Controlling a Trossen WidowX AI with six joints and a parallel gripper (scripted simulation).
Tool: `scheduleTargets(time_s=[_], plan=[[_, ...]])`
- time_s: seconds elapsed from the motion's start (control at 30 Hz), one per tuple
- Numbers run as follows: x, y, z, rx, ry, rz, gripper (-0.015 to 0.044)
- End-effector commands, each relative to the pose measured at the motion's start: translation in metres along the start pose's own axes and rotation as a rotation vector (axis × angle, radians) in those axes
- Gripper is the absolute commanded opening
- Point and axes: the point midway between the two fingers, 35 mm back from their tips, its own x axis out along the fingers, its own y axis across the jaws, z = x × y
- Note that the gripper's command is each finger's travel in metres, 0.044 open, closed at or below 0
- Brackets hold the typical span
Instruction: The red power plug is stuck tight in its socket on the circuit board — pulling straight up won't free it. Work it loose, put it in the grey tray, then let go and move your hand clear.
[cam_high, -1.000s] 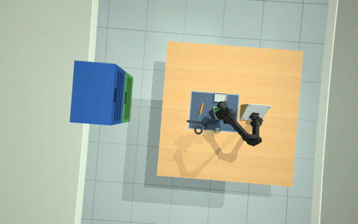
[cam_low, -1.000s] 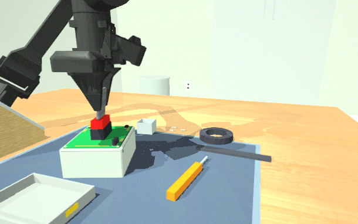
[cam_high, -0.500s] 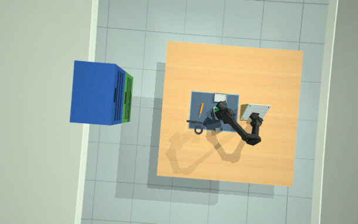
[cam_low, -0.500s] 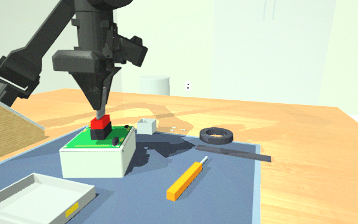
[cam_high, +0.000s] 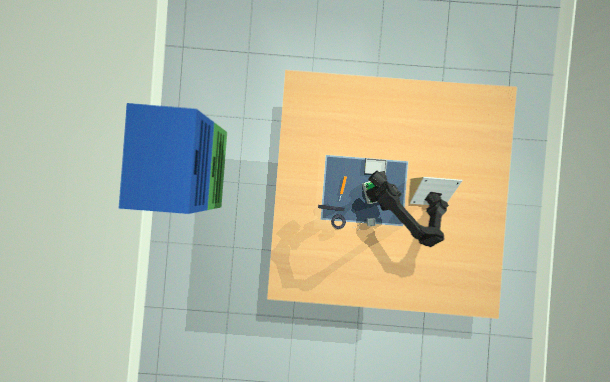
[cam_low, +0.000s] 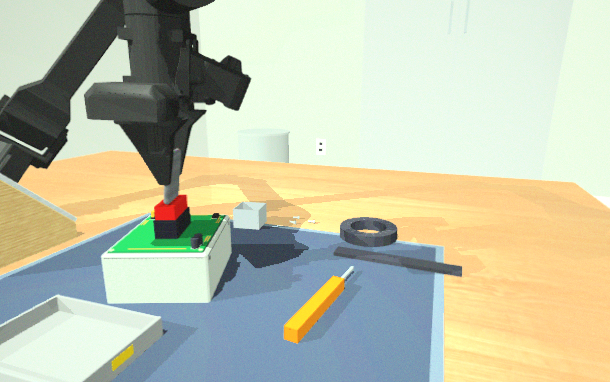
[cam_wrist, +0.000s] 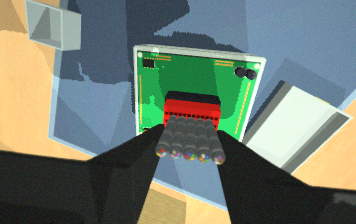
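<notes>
Gripper (cam_high: 374, 192) (cam_low: 171, 184) (cam_wrist: 189, 133), partly open, grips 5 grey cables (cam_low: 172, 192) (cam_wrist: 190, 140) above red plug (cam_low: 171, 208) (cam_wrist: 192, 107).
</notes>
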Motion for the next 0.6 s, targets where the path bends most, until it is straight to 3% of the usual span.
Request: scheduleTargets(time_s=[0.0, 0.17, 0.57], plan=[[-0.018, 0.009, -0.001, 0.010, -0.027, -0.135, 0.0000], [-0.020, 0.011, -0.001, 0.010, -0.026, -0.156, 0.0000], [-0.022, -0.011, -0.002, 0.006, -0.028, 0.108, 0.0000]])
